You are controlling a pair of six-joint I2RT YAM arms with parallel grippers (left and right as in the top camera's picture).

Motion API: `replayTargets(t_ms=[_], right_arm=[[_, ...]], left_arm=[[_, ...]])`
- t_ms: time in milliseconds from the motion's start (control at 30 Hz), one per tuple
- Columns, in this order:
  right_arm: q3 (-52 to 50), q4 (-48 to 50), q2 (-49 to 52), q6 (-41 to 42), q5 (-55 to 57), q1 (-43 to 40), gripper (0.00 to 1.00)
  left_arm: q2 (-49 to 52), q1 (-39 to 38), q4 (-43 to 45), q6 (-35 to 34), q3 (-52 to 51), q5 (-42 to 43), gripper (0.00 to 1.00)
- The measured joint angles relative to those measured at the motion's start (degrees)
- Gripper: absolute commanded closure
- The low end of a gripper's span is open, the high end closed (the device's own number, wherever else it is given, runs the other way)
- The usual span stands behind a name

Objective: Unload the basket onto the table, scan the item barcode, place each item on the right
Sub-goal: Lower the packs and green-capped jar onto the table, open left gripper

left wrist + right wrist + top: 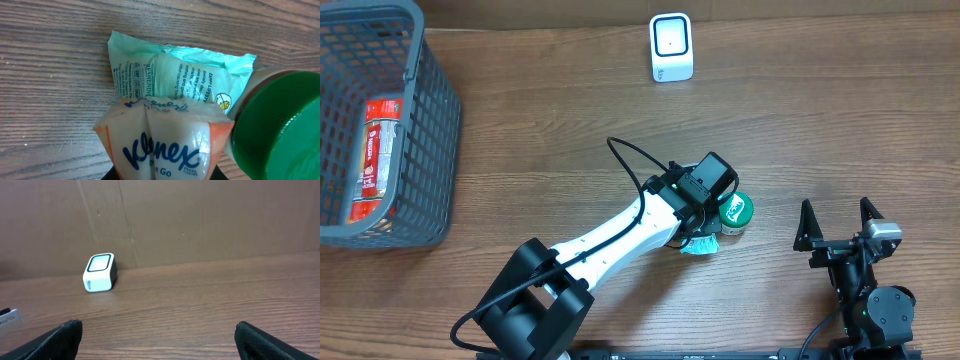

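Note:
A white and orange Kleenex tissue pack [162, 142] fills the bottom of the left wrist view, pinched between the jaws of my left gripper [707, 208], which is shut on it. Under it a teal wipes packet [175, 72] lies flat on the wood. A green-lidded jar [280, 130] stands close on the right and also shows from overhead as the jar [736, 211]. The white scanner [671, 47] stands at the table's far edge; the right wrist view has the scanner [100, 272] too. My right gripper [840, 228] rests open near the front right, holding nothing.
A grey mesh basket [432, 110] stands at the far left with a red packet [378, 145] inside. A brown wall rises behind the scanner. Bare wood lies between the jar and the scanner.

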Motion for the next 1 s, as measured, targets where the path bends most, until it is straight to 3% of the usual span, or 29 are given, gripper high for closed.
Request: replayTargets(t_ms=[200,333,400,467,600,833,1000], right_arm=[[0.00,0.00,0.00,0.00,0.00,0.00,0.00],[0.00,0.00,0.00,0.00,-0.02,0.00,0.00],[0.00,0.02,0.00,-0.02,0.00,0.00,0.00],[0.00,0.00,0.00,-0.02,-0.02,0.00,0.00],[0.00,-0.02,0.00,-0.02,-0.02,0.00,0.00],[0.00,-0.02,0.00,0.00,-0.02,0.00,0.00],[0.00,0.00,0.00,0.00,-0.02,0.00,0.00]], left_arm=[[0.00,0.00,0.50,0.00,-0.28,-3.50,0.94],[0.00,0.00,2.93,0.00,-2.67,-5.18,0.86],[0.00,0.00,4.04,0.00,-3.91,-5.57,0.77],[0.00,0.00,5.01,-0.37,-4.50,-5.84,0.51],[0.00,0.00,5.77,-0.42,-4.50,-6.12,0.30],[0.00,0.00,6.25,2.75,-4.50,-6.49,0.18],[0.00,0.90,1.01,6.97,-3.21,-8.35,0.16]])
